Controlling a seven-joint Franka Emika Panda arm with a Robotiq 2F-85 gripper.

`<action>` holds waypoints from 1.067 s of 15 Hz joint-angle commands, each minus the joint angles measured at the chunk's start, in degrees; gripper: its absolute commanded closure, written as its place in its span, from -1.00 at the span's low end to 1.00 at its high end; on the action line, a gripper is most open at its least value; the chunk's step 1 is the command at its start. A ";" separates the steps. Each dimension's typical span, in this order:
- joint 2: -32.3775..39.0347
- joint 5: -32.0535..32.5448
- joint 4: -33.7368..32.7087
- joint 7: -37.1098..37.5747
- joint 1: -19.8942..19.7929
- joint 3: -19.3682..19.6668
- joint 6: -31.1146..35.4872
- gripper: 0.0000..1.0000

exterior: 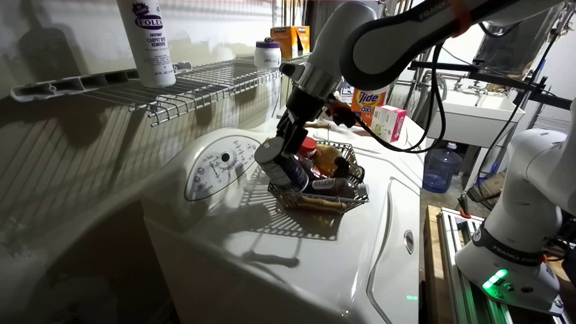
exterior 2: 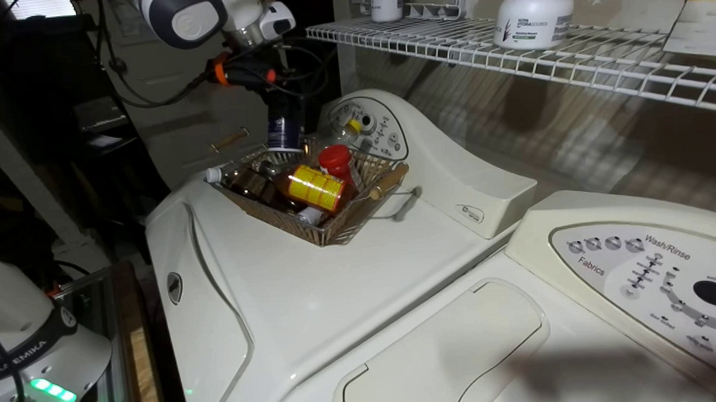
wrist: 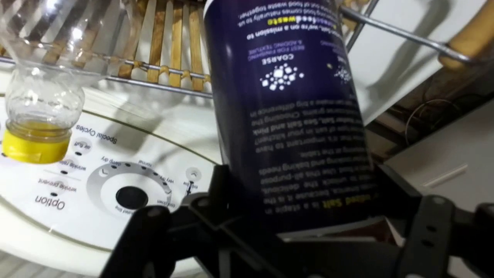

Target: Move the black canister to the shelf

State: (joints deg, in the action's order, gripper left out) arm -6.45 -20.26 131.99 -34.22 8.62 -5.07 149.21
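The black canister [exterior: 290, 172] is a dark cylinder with a pale end cap. In the wrist view the canister [wrist: 285, 96] shows dark navy with printed salt text. My gripper [wrist: 308, 185] has a finger on each side of it near one end and is shut on it. In an exterior view the canister [exterior 2: 286, 128] hangs below the gripper [exterior 2: 284, 98], over the basket's rim; in the other angle it looks tilted. I cannot tell whether it touches the basket. The shelf [exterior: 216, 96], a white wire rack, runs along the wall above; it also shows here [exterior 2: 479, 63].
The basket [exterior 2: 274, 220] on the white dryer holds several bottles, including a red-capped jar [exterior 2: 335, 159] and a yellow-capped clear bottle [wrist: 38, 116]. The shelf holds a white spray bottle [exterior: 150, 49], a purple-lidded jar [exterior: 267, 55] and an orange box [exterior: 290, 41]. A Tide box [exterior: 366, 101] stands behind.
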 commanded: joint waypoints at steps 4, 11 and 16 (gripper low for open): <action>-9.58 5.76 2.65 13.79 0.24 -0.59 1.82 -0.36; -16.25 9.11 1.65 23.12 0.79 -0.84 8.60 -0.36; -13.79 10.72 -4.70 23.67 0.95 -0.05 15.17 -0.36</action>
State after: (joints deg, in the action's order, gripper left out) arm -22.21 -12.11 131.56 -12.31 9.06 -5.92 161.03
